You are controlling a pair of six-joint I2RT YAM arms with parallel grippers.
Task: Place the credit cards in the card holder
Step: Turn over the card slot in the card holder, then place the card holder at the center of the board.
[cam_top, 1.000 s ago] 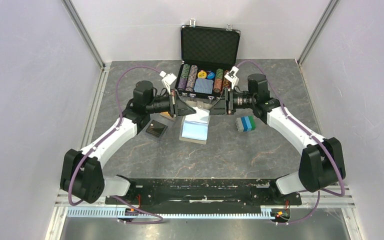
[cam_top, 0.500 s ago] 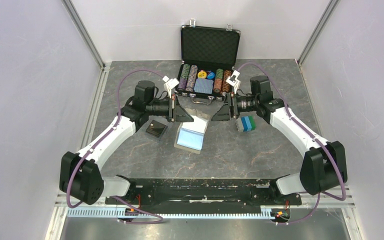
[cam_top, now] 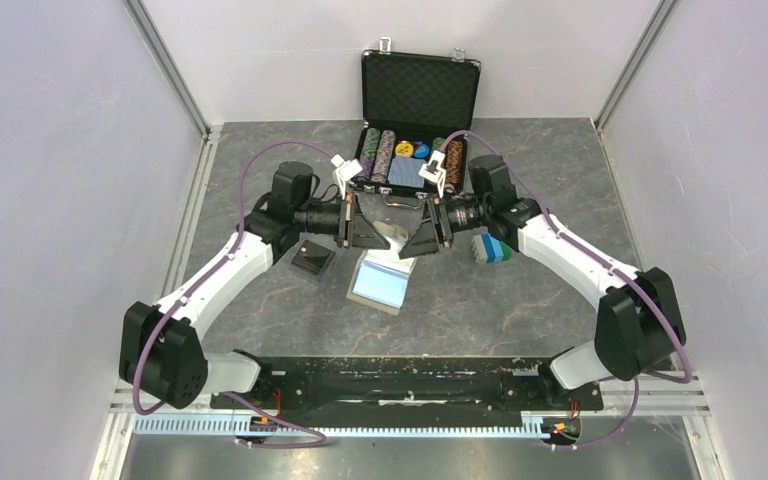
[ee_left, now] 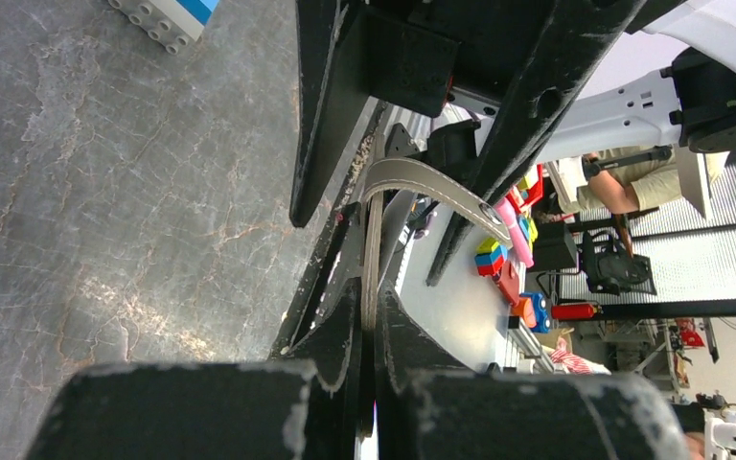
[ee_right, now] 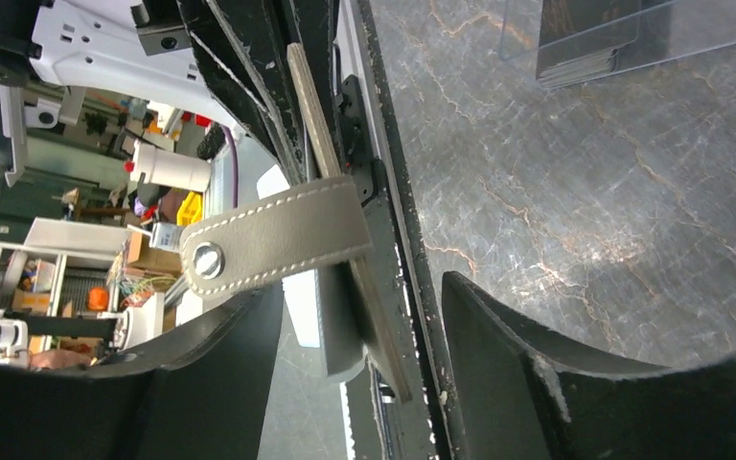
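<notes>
left gripper (ee_left: 368, 311): clamped on the upper edge of the card holder (cam_top: 382, 283); in the left wrist view the thin khaki panel sits pinched between the two black fingers.

right gripper (ee_right: 359, 287): jaws spread wide, one finger on each side of the same raised panel, facing the left gripper head-on. Neither finger visibly presses the leather.

card holder: unfolded and lifted at its top edge between the two grippers. The lower half slopes down toward the table (cam_top: 520, 300) with the light blue lining facing up (whether its bottom edge rests on the table cannot be told from above).

strap (ee_right: 278, 244): khaki with white stitching, curling out sideways from the held panel into the gap of the right gripper; its round snap stud (ee_right: 208, 260) is at the free end.

black credit cards (cam_top: 312, 260): stacked in a clear box (ee_right: 522, 24) on the table, just beside the left arm and apart from the card holder.

poker chip case (cam_top: 420, 95): open at the far side of the table, lid upright, rows of chips inside.

toy bricks (cam_top: 490, 248): blue and green stack on the table, close under the right arm.
</notes>
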